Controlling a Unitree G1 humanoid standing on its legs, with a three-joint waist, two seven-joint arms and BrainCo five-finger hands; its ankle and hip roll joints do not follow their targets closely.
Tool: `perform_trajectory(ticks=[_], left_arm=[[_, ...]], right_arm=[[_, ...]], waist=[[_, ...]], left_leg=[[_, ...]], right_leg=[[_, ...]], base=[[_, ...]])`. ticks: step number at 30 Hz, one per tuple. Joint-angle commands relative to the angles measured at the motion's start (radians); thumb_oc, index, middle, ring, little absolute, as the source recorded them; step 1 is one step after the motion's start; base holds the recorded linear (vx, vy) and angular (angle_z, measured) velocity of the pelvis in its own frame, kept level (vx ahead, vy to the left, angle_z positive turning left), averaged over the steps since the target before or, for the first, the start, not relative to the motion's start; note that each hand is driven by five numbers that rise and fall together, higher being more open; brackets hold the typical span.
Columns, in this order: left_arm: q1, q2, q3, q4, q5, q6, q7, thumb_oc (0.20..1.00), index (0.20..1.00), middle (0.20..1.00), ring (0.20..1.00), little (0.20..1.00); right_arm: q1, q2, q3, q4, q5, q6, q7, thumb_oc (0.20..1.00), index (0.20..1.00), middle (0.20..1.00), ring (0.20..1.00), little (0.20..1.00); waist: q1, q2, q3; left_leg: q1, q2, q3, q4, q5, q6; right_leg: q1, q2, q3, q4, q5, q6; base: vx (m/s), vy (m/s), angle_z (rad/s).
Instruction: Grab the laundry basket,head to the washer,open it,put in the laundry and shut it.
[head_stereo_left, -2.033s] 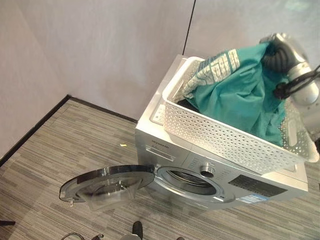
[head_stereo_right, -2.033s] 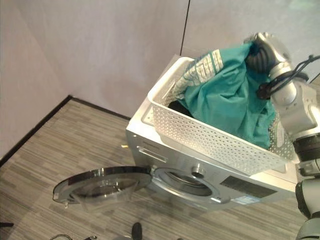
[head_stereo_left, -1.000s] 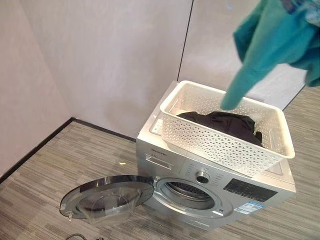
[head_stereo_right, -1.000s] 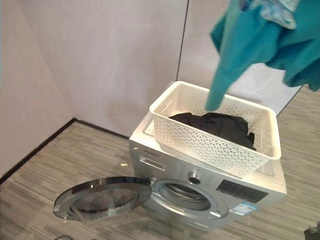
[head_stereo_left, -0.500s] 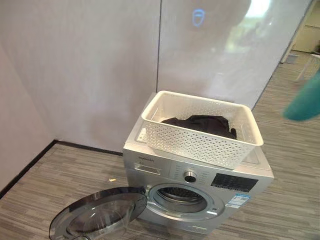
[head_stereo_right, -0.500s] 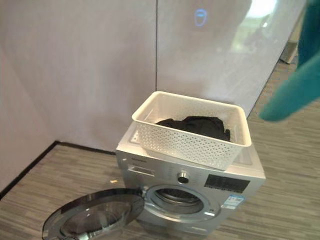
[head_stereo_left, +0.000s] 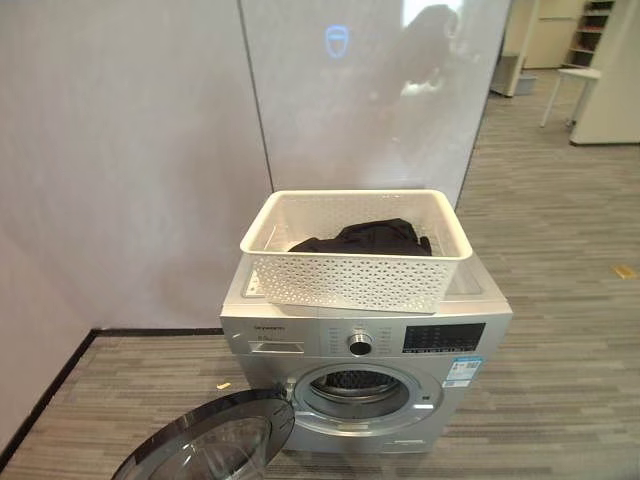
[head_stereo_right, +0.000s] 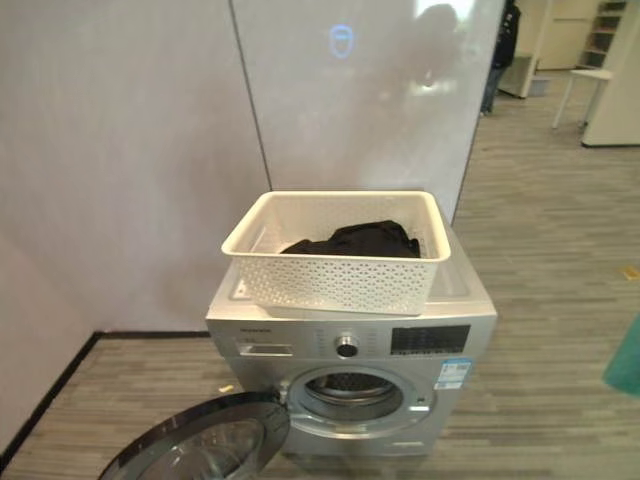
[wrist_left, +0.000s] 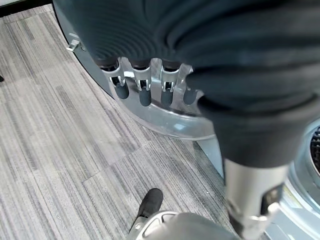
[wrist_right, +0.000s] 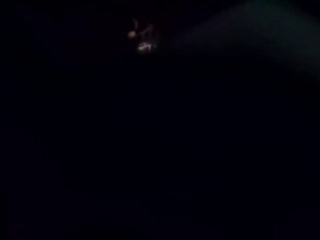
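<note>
We saw the white laundry basket (head_stereo_left: 350, 280) resting on top of the silver washer (head_stereo_left: 365, 345), its long axis running across the machine's width, parallel to the front panel. A black garment (head_stereo_left: 365, 238) lay inside it. The round washer door (head_stereo_left: 205, 445) stood swung wide open toward the floor at the robot's left. A teal cloth (head_stereo_right: 625, 362) showed at the right edge. The left robot hand (wrist_left: 150, 80) hung with relaxed fingers, holding nothing, above the door. The right robot hand held the teal cloth.
</note>
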Motion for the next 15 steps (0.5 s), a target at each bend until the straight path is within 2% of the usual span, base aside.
perform_trajectory(ticks=[1,2,3,4,5,9,11,12,13,15], left_arm=[[-0.052,-0.027,0.004,0.037,-0.012,0.018,-0.011,1.000,1.000,1.000,1.000,1.000],[-0.048,-0.030,-0.003,0.042,-0.009,0.022,-0.023,1.000,1.000,1.000,1.000,1.000],[-0.047,-0.026,-0.005,0.042,-0.008,0.022,-0.023,1.000,1.000,1.000,1.000,1.000],[-0.042,-0.029,-0.003,0.042,-0.004,0.023,-0.023,1.000,1.000,1.000,1.000,1.000],[-0.032,-0.034,-0.010,0.036,0.010,0.025,-0.031,1.000,1.000,1.000,1.000,1.000],[-0.039,-0.040,-0.015,0.008,0.028,0.027,-0.045,1.000,1.000,1.000,1.000,1.000],[-0.043,-0.040,-0.011,-0.002,0.036,0.023,-0.040,1.000,1.000,1.000,1.000,1.000],[-0.045,-0.044,0.005,-0.015,0.040,0.012,-0.035,1.000,1.000,1.000,1.000,1.000],[-0.046,-0.046,0.010,-0.017,0.039,0.008,-0.030,1.000,1.000,1.000,1.000,1.000],[-0.047,-0.049,0.023,-0.019,0.027,0.004,-0.036,1.000,1.000,1.000,1.000,1.000]], right_arm=[[-0.033,0.161,0.001,-0.100,0.052,-0.117,0.000,0.200,0.200,0.200,0.200,0.200],[0.026,0.229,-0.023,-0.133,0.056,-0.111,0.004,0.200,0.200,0.200,0.200,0.200],[0.036,0.237,-0.030,-0.141,0.054,-0.110,0.004,0.200,0.200,0.200,0.200,0.200],[0.070,0.289,-0.050,-0.184,0.066,-0.121,0.014,0.200,0.200,0.200,0.200,0.200],[0.144,0.423,-0.030,-0.244,0.071,-0.134,0.018,0.200,0.200,0.200,0.200,0.200],[0.230,0.650,0.054,-0.393,0.078,-0.126,0.075,0.200,0.200,0.200,0.200,0.200],[0.258,0.702,0.065,-0.433,0.088,-0.127,0.093,0.200,0.200,0.200,0.200,0.200],[0.341,0.811,0.100,-0.475,0.110,-0.116,0.138,0.200,0.200,0.200,0.200,0.200],[0.379,0.850,0.118,-0.461,0.143,-0.091,0.173,0.200,0.200,0.200,0.200,0.200],[0.412,0.876,0.141,-0.450,0.167,-0.090,0.208,0.200,0.200,0.200,0.200,0.200]], waist=[[0.023,-0.057,0.049],[0.023,-0.062,0.051],[0.024,-0.066,0.049],[0.024,-0.064,0.050],[0.029,-0.059,0.059],[0.039,-0.048,0.075],[0.040,-0.046,0.075],[0.046,-0.040,0.079],[0.044,-0.040,0.083],[0.040,-0.041,0.084]], left_leg=[[0.020,0.119,0.001,0.008,0.032,-0.093],[0.017,0.118,-0.001,0.008,0.035,-0.093],[0.014,0.118,0.000,0.008,0.041,-0.091],[0.009,0.117,-0.002,0.008,0.042,-0.090],[0.006,0.116,-0.010,0.008,0.043,-0.088],[0.002,0.107,-0.026,0.008,0.045,-0.083],[0.002,0.105,-0.028,0.008,0.046,-0.081],[0.012,0.102,-0.028,0.008,0.037,-0.082],[0.014,0.103,-0.027,0.008,0.038,-0.082],[0.009,0.102,-0.025,0.008,0.046,-0.081]], right_leg=[[-0.032,-0.112,-0.005,0.009,0.113,0.081],[-0.034,-0.113,-0.003,0.009,0.114,0.080],[-0.037,-0.113,-0.004,0.007,0.119,0.078],[-0.039,-0.114,-0.004,0.006,0.119,0.076],[-0.037,-0.115,-0.008,0.007,0.118,0.074],[-0.035,-0.125,-0.019,0.008,0.118,0.072],[-0.034,-0.128,-0.022,0.008,0.121,0.072],[-0.022,-0.130,-0.026,0.010,0.119,0.076],[-0.019,-0.129,-0.026,0.009,0.119,0.075],[-0.023,-0.128,-0.025,0.008,0.122,0.071]], base=[[-0.03,-0.012,-0.02],[-0.02,-0.009,-0.05],[-0.04,-0.013,-0.02],[-0.05,-0.022,0.03],[-0.04,-0.022,0.03],[-0.06,-0.022,0.02],[-0.01,-0.018,0.04],[0.04,-0.016,0.11],[0.03,-0.017,0.13],[-0.01,-0.005,0.23]])
